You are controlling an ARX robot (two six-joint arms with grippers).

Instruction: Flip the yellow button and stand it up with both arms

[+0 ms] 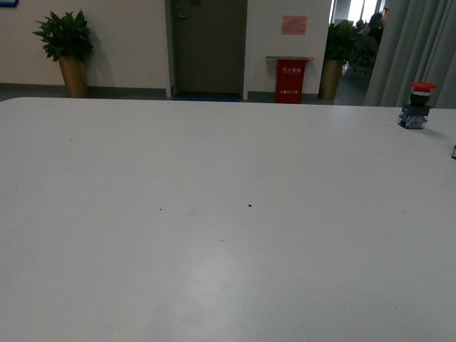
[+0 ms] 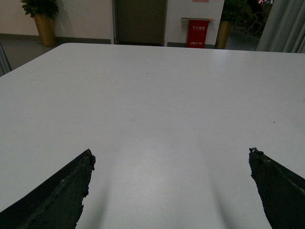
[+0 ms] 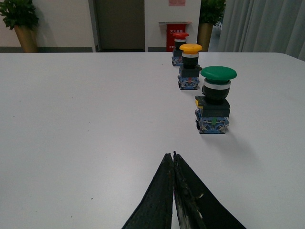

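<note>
In the right wrist view the yellow button (image 3: 190, 67) stands upright on the white table (image 3: 95, 119), cap up, second in a row of three switches. My right gripper (image 3: 171, 155) is shut with nothing in it, well short of the row. My left gripper (image 2: 171, 155) is open over bare table, only its two black fingertips (image 2: 71, 186) showing. Neither arm appears in the front view, and the yellow button is out of that view.
A green-capped switch (image 3: 215, 100) stands nearest my right gripper, and a red-capped switch (image 3: 179, 45) behind the yellow one; the red one (image 1: 417, 105) also shows at the table's far right edge. Beyond the table are potted plants (image 1: 68, 50) and a red box (image 1: 291, 80).
</note>
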